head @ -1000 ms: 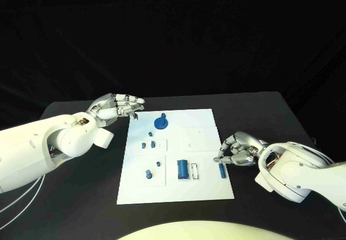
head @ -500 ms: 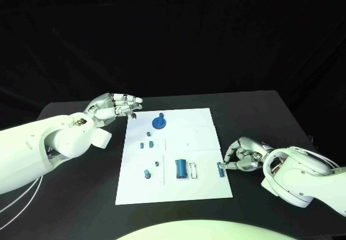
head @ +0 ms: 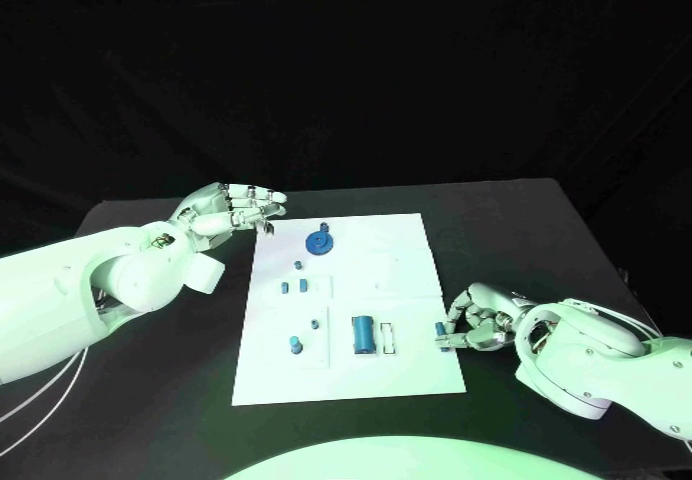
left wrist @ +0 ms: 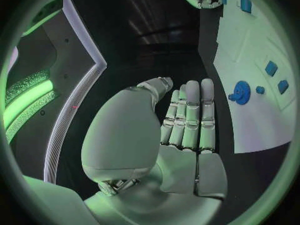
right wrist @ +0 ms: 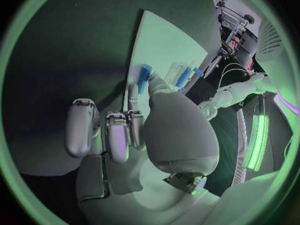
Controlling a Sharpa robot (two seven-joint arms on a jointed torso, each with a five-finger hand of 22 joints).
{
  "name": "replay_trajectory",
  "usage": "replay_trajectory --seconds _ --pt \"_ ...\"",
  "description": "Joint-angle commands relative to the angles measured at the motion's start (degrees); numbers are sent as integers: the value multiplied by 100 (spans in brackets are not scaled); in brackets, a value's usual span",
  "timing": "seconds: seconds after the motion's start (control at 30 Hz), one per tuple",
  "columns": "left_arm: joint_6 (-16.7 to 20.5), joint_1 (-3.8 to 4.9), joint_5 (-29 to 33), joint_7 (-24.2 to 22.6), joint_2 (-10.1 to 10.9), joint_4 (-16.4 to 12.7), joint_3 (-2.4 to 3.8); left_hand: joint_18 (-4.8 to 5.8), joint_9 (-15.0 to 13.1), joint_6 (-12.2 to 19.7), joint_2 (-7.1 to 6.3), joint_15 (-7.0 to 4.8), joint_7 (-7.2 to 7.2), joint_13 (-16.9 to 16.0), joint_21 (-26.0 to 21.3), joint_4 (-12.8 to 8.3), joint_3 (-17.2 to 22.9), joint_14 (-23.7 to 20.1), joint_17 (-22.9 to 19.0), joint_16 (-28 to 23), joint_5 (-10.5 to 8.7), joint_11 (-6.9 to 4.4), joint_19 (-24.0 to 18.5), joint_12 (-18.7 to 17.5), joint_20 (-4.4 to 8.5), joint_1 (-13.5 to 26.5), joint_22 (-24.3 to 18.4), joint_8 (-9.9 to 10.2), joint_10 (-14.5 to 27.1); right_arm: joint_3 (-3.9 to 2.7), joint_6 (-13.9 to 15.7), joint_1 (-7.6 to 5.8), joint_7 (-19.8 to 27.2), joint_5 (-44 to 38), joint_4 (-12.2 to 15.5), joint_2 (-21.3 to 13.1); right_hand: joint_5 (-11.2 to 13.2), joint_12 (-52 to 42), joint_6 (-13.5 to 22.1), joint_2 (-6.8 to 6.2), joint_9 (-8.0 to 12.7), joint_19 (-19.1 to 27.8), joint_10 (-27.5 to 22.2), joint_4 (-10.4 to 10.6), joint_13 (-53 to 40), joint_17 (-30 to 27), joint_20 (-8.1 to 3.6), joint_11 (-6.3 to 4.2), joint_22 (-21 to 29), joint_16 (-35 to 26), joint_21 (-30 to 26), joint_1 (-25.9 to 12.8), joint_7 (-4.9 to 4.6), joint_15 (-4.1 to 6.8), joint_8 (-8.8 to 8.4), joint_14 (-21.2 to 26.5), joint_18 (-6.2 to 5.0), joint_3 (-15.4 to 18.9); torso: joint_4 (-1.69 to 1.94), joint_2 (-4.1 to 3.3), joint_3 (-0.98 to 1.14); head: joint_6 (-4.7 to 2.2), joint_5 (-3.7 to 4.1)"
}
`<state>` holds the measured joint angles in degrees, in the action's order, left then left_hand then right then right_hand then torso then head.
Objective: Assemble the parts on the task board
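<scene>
Right hand (head: 476, 322) about to pinch a blue bar (head: 441, 336) at the task board (head: 404, 262)'s right edge.
We judge it may slip or tilt in a fingertip hold; left hand (head: 231, 212) hovers empty, fingers loosely apart, off the board's far-left corner.

The task board (head: 389, 290) lies mid-table (head: 548, 230). The gear (head: 320, 241) sits at its far end, the cylinder (head: 362, 334) toward its near end, the bar (head: 441, 333) along its right edge. The left hand (head: 231, 211) hangs off the far-left corner; the right hand (head: 476, 320) is at the bar.
</scene>
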<state>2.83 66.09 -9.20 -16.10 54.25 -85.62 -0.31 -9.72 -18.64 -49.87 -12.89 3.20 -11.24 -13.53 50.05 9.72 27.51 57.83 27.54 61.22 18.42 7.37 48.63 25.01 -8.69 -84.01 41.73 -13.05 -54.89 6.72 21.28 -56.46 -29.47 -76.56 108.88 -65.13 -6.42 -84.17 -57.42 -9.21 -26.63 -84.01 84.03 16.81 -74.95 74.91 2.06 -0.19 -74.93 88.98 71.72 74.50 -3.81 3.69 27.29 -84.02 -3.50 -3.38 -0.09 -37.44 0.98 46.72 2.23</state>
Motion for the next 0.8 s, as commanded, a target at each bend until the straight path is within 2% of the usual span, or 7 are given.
replay_trajectory --seconds 0.03,0.3,0.43,0.47,0.53,0.6,0.8 --pt "-107 1 34 -76 -7 -9 2 -76 6 29 11 20 -2 6 -35 16 -31 7 5 -34 1 7 8 27 -34 66 -4 -33 43 15 -247 64 -97 -254 -37 65 23 -31 -48 -7 17 -205 317 -11 -1086 1226 38 -18 -1111 3 35 -38 -2 16 -14 -540 50 -44 -4 5 5 10 -8" --pt "-110 1 34 -69 -1 -8 1 -78 6 29 14 18 0 6 -41 12 -29 7 6 -33 2 5 10 28 -34 59 -8 -35 43 21 -440 133 -132 -664 -98 192 -39 -32 -88 -36 -13 -205 323 -43 -1090 1226 -5 -68 -1111 2 32 309 51 63 28 -540 50 -221 -2 1 3 18 -2" --pt "-111 1 34 -65 -6 -4 1 -78 6 29 14 18 0 6 -41 12 -29 7 6 -33 2 5 10 28 -34 59 -8 -35 43 22 -476 146 -159 -847 -117 234 -205 -31 -90 -20 -9 -203 324 -57 -1092 1231 -23 -83 -1108 3 21 557 66 79 20 -541 49 -388 -5 6 -1 12 0" --pt "-112 1 34 -63 -7 -4 1 -78 6 29 14 18 0 6 -41 12 -29 7 6 -33 2 5 10 28 -34 59 -8 -35 43 22 -484 148 -165 -883 -123 243 -326 -29 -92 4 -2 -204 324 -82 -1092 1227 -31 -93 -1110 2 26 681 75 88 10 -540 50 -493 -3 6 -1 11 0" --pt "-114 1 33 -59 -8 -4 0 -79 6 29 16 17 0 6 -45 8 -27 7 7 -33 3 3 12 29 -34 52 -11 -37 43 23 -492 150 -175 -935 -131 259 -329 -23 -104 15 20 -204 320 -113 -1091 1228 -46 -101 -1109 2 23 879 83 101 -18 -540 49 -745 1 6 0 9 -1" --pt "-116 1 32 -55 -9 -3 0 -79 6 29 16 17 0 6 -45 8 -27 7 7 -33 3 3 12 29 -34 52 -11 -37 43 23 -482 151 -186 -975 -137 273 -503 -22 -135 -46 43 -203 320 -123 -1093 1231 -51 -105 -1109 2 19 980 85 102 -45 -541 50 -1017 4 7 0 5 -2" --pt "-120 1 27 -42 -8 -2 0 -80 6 29 19 14 2 7 -49 0 -23 6 8 -34 5 2 15 30 -33 39 -13 -39 44 23 -309 151 -203 -908 -106 307 -809 -23 -179 -152 38 -209 324 -227 -1100 1239 -68 -132 -1114 4 41 991 107 118 -45 -542 53 -1732 2 6 0 -3 -8"
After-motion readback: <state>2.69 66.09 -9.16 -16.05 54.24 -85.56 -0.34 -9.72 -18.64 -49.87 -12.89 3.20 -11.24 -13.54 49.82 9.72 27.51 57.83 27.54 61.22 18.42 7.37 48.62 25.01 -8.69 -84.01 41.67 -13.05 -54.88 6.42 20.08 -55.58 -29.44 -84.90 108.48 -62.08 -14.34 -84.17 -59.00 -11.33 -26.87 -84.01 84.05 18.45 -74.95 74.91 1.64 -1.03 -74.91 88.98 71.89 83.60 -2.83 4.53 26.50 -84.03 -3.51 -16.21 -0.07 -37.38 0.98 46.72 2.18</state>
